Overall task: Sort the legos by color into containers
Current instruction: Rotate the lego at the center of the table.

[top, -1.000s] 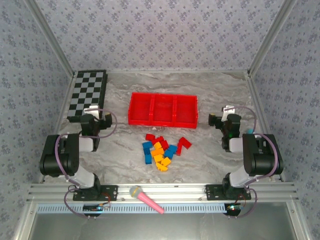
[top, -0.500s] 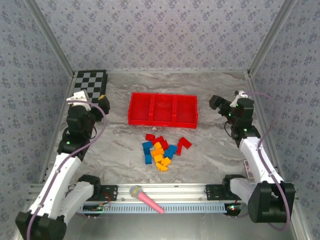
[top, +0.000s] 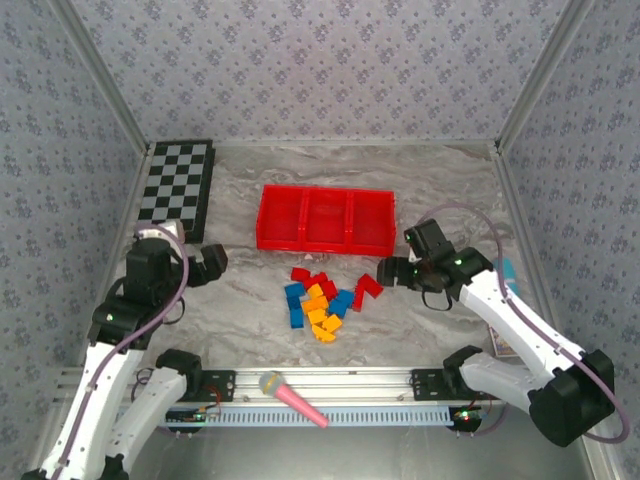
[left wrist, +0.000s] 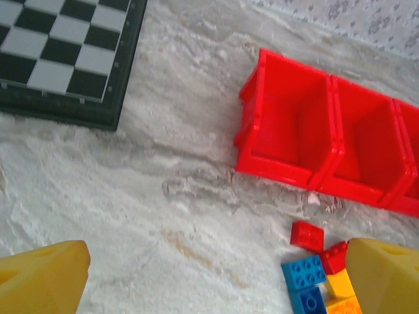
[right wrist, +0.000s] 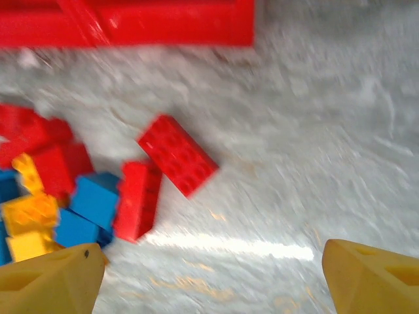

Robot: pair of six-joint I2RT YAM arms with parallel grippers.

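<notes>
Over the marbled table (top: 450, 190), the overhead camera takes in the whole layout. The red tray (top: 325, 247) lies crosswise near the middle, all three compartments bare. The legos (top: 320, 300) sit in a loose red, blue and orange-yellow heap just in front of it. That view also places the checkerboard (top: 178, 185) at the far left and the pink microphone toy (top: 292, 398) on the near rail between the arm bases. The left gripper (top: 210, 262) hangs well left of the heap, and the right gripper (top: 390, 272) hangs just beside the heap's right edge. The wrist cameras add how the pincers stand. The left gripper (left wrist: 213, 281) has its yellow fingers (left wrist: 39, 278) spread wide over bare table, holding nothing. Its view looks into the left compartment (left wrist: 288, 137) down to its clean floor, with a small red brick (left wrist: 307, 235) near the tray's front wall and a blue brick (left wrist: 302, 271) beside that. The right wrist picture is blurred. It shows the right gripper (right wrist: 209, 281) equally wide and unladen, and a long red brick (right wrist: 177, 154) lying aslant against another red one.
</notes>
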